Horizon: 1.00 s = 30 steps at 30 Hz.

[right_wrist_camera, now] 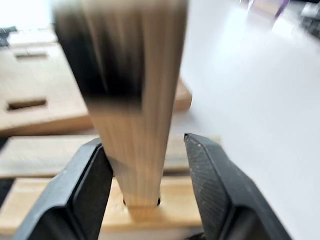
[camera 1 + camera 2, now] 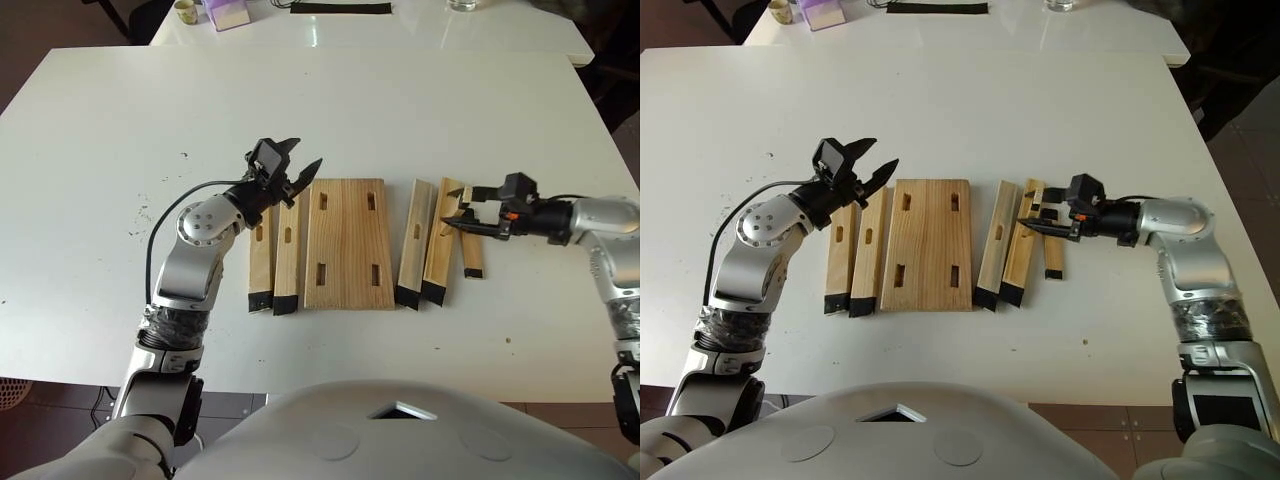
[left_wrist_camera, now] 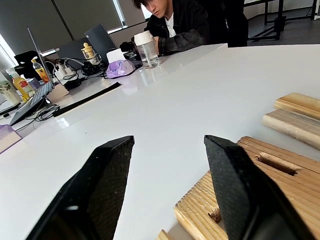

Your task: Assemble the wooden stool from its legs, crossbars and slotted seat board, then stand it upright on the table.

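A white bench (image 2: 450, 110) stands before a second white table (image 2: 450, 30) bearing a purple box (image 2: 228, 12) and black strip (image 2: 340, 8). Dark floor (image 2: 30, 40) surrounds them.

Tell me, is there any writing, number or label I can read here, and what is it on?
No text can be read anywhere.
On the seat board and the legs: bare wood, no marks.
On the bottle on the far desk: a label, too small and blurred to read.
On the purple pack beside it: no print that can be made out.
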Available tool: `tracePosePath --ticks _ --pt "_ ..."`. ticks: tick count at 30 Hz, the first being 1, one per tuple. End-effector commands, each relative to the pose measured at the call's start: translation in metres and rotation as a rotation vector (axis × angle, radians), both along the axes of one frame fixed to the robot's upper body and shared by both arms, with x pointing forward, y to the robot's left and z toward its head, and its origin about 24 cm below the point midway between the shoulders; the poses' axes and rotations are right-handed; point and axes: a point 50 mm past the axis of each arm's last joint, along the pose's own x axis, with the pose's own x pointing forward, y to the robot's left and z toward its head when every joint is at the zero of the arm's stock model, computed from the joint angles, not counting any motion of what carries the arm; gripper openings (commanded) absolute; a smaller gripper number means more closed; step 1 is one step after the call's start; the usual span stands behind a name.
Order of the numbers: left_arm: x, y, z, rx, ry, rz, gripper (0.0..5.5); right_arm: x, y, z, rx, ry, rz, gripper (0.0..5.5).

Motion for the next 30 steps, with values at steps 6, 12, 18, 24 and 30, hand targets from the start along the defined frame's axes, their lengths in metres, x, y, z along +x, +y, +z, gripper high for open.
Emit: tracePosePath --ticks 6,12,18,24,30 --pt "0.001 0.0 0.0 0.008 -0.017 0.016 2.6 -0.003 0.016 0.07 0.157 -0.139 0.015 2.4" --pt "0.005 -0.004 0.002 0.006 -0.019 0.002 2.6 0.009 0.032 0.065 0.241 -0.158 -0.051 3.08" --pt "0.006 -0.005 0.0 0.012 -0.015 -0.005 2.6 0.013 0.043 0.062 0.268 -0.152 -0.042 3.11" --pt "0.006 -0.007 -0.001 0.016 -0.012 -0.009 2.6 0.019 0.049 0.057 0.323 -0.129 -0.052 3.11" --pt "0.008 -0.008 -0.002 0.022 -0.006 -0.012 2.6 0.022 0.05 0.037 0.347 -0.022 -0.079 3.11"
